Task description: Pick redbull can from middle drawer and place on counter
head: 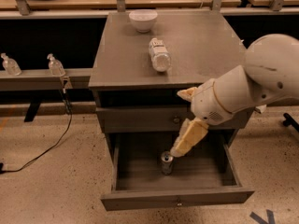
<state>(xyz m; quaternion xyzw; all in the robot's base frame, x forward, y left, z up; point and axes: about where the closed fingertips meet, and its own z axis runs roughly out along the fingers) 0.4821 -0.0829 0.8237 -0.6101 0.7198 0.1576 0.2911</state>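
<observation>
The redbull can (166, 163) stands upright on the floor of the open middle drawer (177, 200), left of centre. The white arm reaches in from the right across the cabinet front. My gripper (183, 143), with pale yellow fingers, hangs over the drawer just above and right of the can's lid. It holds nothing that I can see. The grey counter (205, 50) is the cabinet's top.
A clear plastic bottle (159, 54) lies on its side on the counter, and a white bowl (143, 20) stands at its back. A closed drawer (140, 119) with a knob sits above the open one. Two small bottles (56, 65) stand on a left ledge. A cable runs across the floor.
</observation>
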